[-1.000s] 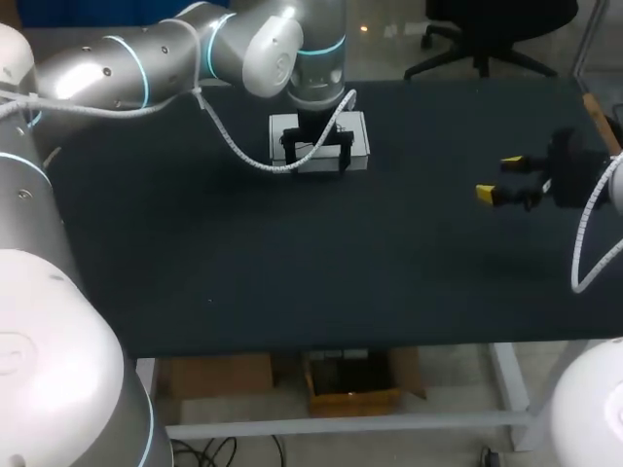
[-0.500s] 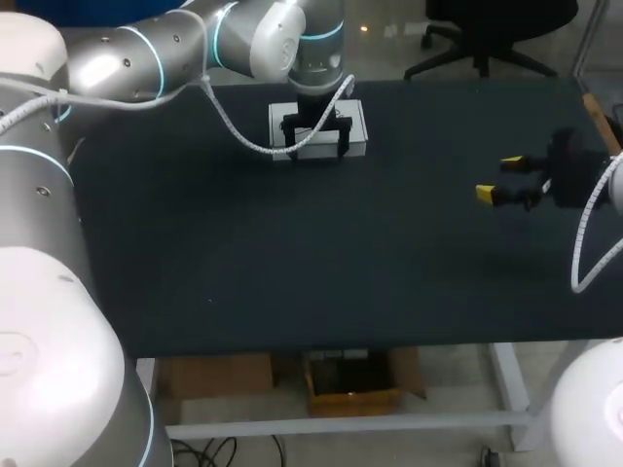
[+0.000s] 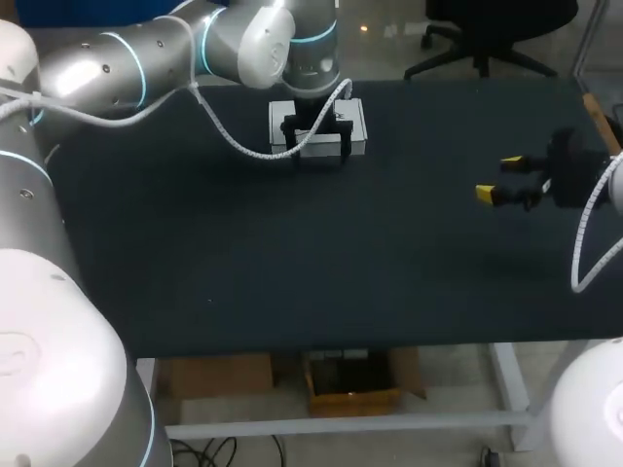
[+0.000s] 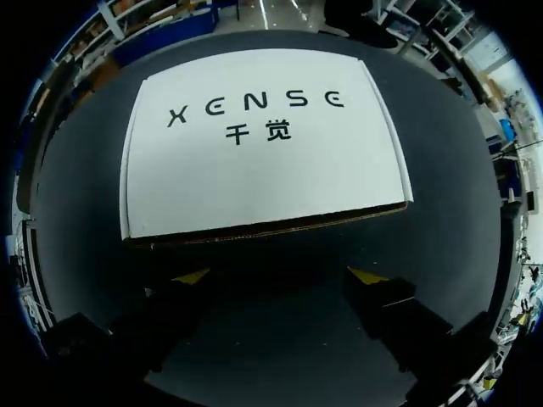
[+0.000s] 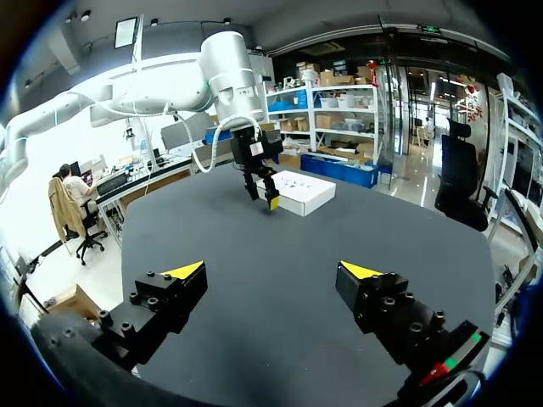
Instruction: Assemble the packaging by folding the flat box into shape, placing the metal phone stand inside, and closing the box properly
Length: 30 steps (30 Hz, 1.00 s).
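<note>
Box point(image 4: 263, 144) lies flat at the far side, long axis left-right; my left gripper point(image 4: 278, 275) gapes wide over it, my right gripper point(image 3: 501, 179) wide too.

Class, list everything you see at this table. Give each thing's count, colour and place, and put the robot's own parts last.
table: one, black, under everything.
box: one, white, closed, flat on the table's far side near the middle.
left arm: one, silver and white, reaching over the far side to the box.
right arm: one, white, at the table's right.
left gripper: one, black with yellow tips, fingers open, above the box's near edge.
right gripper: one, black with yellow tips, fingers open, over the table's right side, holding nothing.
</note>
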### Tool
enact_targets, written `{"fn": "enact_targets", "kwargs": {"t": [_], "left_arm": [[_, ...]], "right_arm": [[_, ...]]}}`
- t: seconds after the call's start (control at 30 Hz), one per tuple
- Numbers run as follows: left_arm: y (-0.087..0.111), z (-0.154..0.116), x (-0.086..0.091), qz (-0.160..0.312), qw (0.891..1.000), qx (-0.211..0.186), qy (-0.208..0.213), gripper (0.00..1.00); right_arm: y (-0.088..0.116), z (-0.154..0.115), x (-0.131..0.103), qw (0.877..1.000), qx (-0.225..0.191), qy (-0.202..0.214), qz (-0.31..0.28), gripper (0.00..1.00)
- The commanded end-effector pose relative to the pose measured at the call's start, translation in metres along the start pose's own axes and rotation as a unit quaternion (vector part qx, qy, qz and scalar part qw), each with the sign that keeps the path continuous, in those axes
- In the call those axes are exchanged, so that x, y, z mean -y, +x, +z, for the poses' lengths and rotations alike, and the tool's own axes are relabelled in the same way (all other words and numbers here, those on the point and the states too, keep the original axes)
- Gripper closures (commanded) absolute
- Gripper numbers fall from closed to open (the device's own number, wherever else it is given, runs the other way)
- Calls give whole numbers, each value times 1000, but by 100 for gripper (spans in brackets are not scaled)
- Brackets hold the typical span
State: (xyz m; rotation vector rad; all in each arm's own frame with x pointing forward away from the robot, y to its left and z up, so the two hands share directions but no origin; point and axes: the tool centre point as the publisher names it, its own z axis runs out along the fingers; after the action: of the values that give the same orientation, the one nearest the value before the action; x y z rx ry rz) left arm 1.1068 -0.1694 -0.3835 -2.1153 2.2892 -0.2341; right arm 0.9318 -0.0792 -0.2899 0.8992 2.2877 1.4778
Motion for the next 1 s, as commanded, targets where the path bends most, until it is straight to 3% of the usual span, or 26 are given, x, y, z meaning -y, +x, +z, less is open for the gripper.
{"fn": "enact_targets", "kwargs": {"t": [0.03, 0.3, 0.5, 0.63, 1.0], "left_arm": [[-23, -34, -77, 19, 988, -34, 146, 0], [-42, -57, -126, 52, 972, -63, 219, 0], [-52, -70, -152, 80, 958, -80, 264, 0], [-59, -76, -157, 86, 953, -105, 272, 0], [-73, -89, -174, 113, 937, -127, 305, 0]], "right_arm": [[0, -1, 1, 1000, -2, -2, 0, 0], [0, -1, 1, 1000, -2, -2, 0, 0], [0, -1, 1, 1000, -2, -2, 0, 0], [0, -1, 1, 1000, -2, -2, 0, 0], [0, -1, 1, 1000, -2, -2, 0, 0]]}}
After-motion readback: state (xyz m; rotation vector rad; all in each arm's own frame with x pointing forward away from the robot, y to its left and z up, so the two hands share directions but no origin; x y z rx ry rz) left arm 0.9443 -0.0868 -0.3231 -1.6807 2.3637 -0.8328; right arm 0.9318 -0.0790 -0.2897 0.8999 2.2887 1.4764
